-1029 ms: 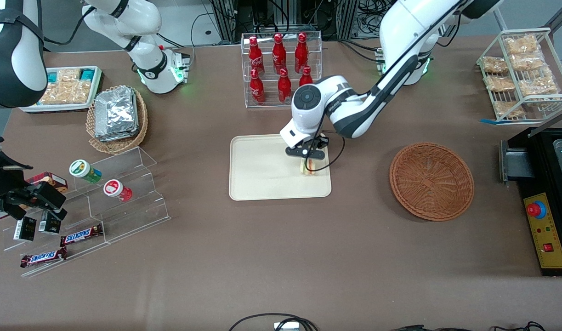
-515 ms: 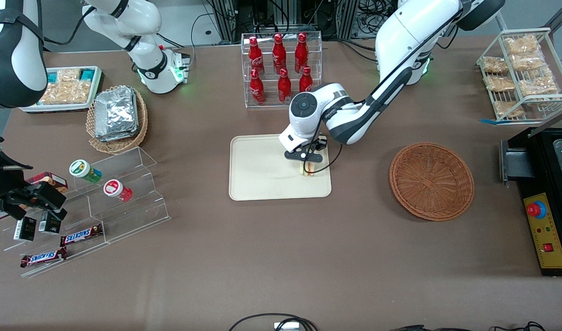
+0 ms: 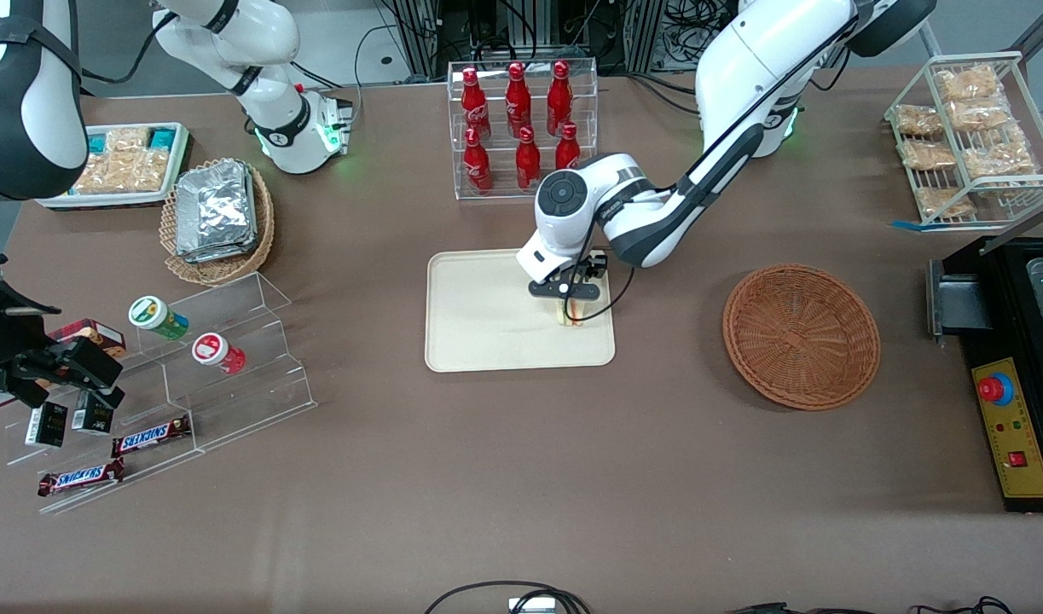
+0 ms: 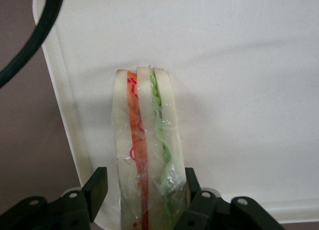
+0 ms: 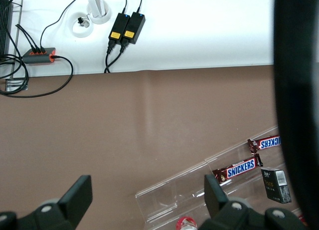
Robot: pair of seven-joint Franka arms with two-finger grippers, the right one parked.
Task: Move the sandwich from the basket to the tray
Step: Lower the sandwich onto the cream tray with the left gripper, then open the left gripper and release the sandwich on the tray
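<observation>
The sandwich (image 3: 570, 314) is a clear-wrapped wedge of white bread with an orange-red and a green layer. It stands on edge on the cream tray (image 3: 487, 341), close to the tray's rim on the working arm's side. My left gripper (image 3: 569, 297) hangs right over it and is open. In the left wrist view the sandwich (image 4: 145, 155) sits between the two black fingers. One finger (image 4: 94, 187) stands apart from the wrap with a clear gap, and the other finger (image 4: 192, 179) is right against it. The reddish-brown basket (image 3: 801, 334) lies empty toward the working arm's end.
A clear rack of red bottles (image 3: 521, 128) stands just farther from the camera than the tray. Toward the parked arm's end are a tan basket of foil packets (image 3: 218, 222) and an acrylic stepped shelf (image 3: 188, 367). A wire snack rack (image 3: 964, 136) and a black control box (image 3: 1011, 426) lie past the basket.
The wrist came down a little and shifted slightly toward the parked arm's end. The sandwich stays in nearly the same place on the tray.
</observation>
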